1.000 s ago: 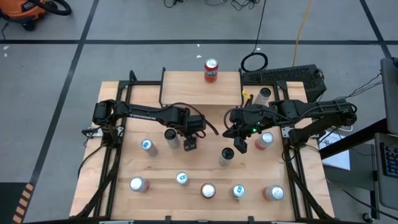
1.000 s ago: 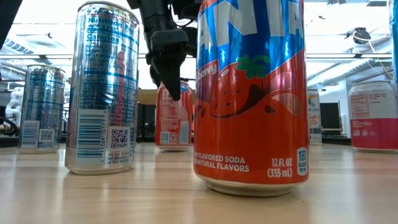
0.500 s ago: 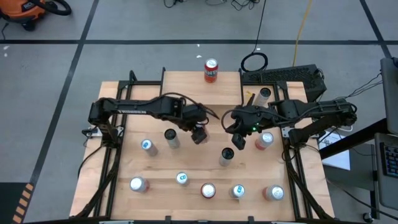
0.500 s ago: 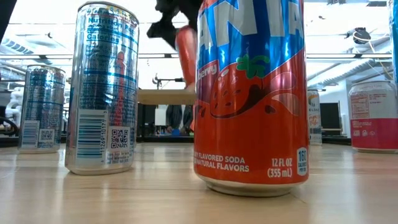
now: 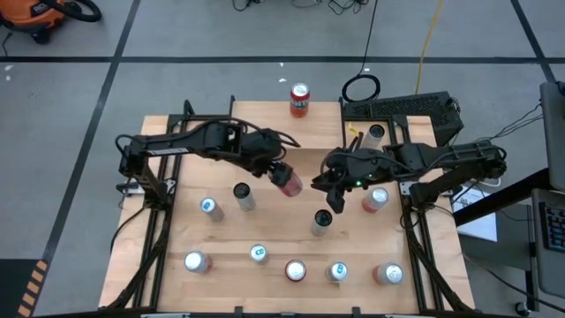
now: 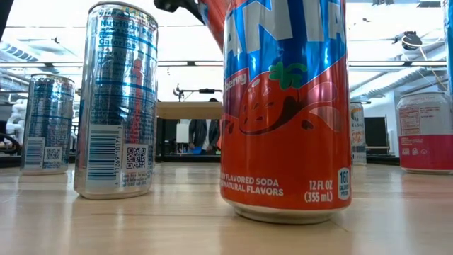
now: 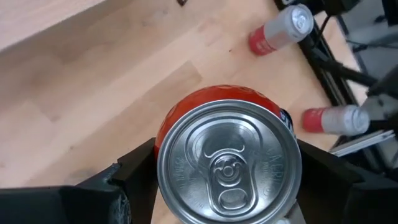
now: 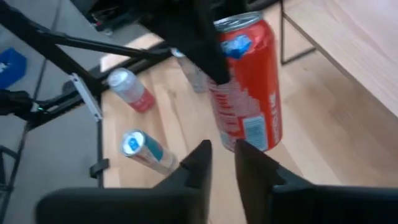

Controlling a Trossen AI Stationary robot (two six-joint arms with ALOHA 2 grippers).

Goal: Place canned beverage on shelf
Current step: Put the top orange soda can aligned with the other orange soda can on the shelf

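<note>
My left gripper is shut on a red can in the air over the middle of the table, just in front of the shelf. The shelf is a light wooden board on black legs at the table's far side. It also shows in the right wrist view and the low view. Another red can stands at the shelf's far edge. My right gripper is slightly open and empty, to the right of the held can. My left gripper pinches the red can between its two fingers, one on each side of the upper side wall just below the silver lid. The fingers come from above, along the can. The can hangs clear of the table, a little tilted.
Several cans stand on the table: a slim silver one by my right gripper, a dark-topped one, a row near the front edge, and pink ones at the right. A red strawberry soda can fills the low view.
My left gripper has risen with the red can and gone a little toward the table's right and far edges, toward the shelf. The can stood on the table and is now lifted clear, a little tilted.
</note>
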